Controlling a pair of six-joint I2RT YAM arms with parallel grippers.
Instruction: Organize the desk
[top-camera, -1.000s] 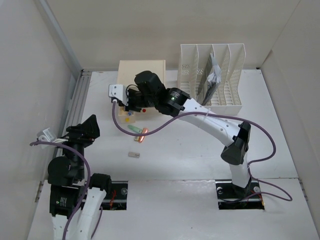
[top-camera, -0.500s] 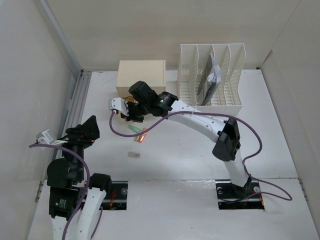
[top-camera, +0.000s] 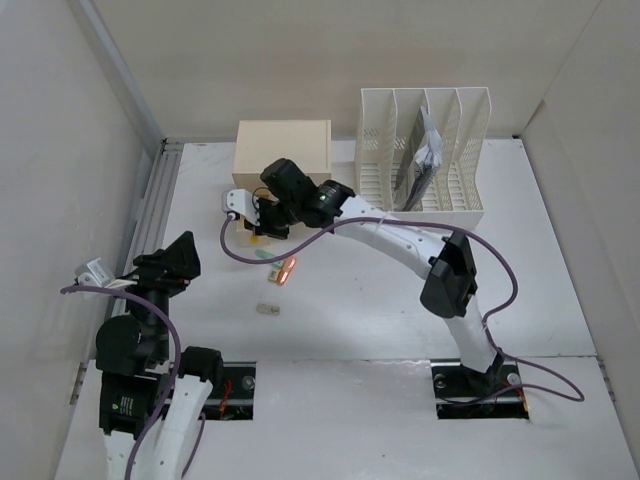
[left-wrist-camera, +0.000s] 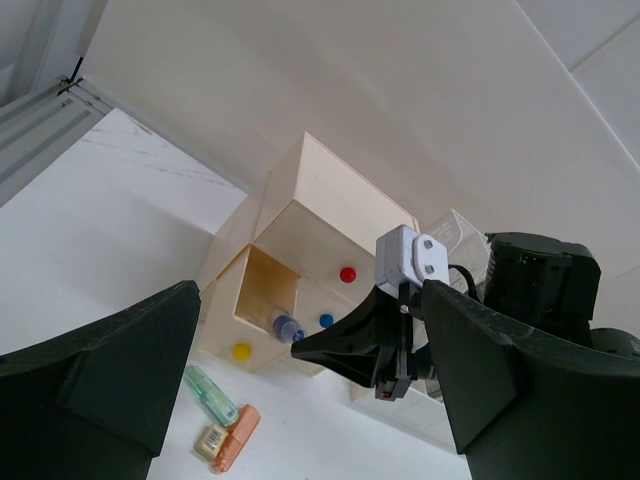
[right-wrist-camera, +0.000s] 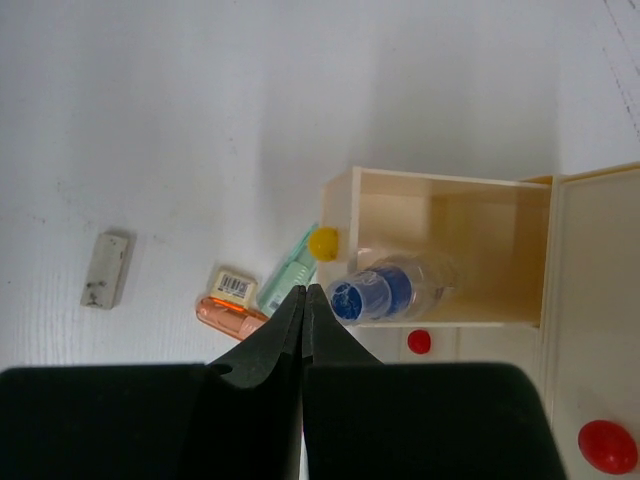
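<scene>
- Right hand (right-wrist-camera: 303, 300), black fingers pressed together on nothing, hovers by open cream drawer (right-wrist-camera: 440, 245) holding a clear, blue-capped bottle (right-wrist-camera: 385, 290).
- Left hand (left-wrist-camera: 312, 300) gapes wide, near left.
- Smooth white bench (top-camera: 360, 300) spreads beneath both.

Enclosure, top external view: a white table (top-camera: 560, 300) is bounded by three plain pale panels, namely a back wall (top-camera: 300, 60), a left wall (top-camera: 60, 150) and a right wall (top-camera: 600, 150). A grey corner strip (top-camera: 120, 75) runs diagonally at upper left where the left and back walls meet. A ribbed aluminium rail (top-camera: 150, 215) lies along the table's left edge. A straight seam (top-camera: 340, 361) crosses the table in the lower part of the frame. Lighting is even and diffuse; shadows are soft.
</scene>
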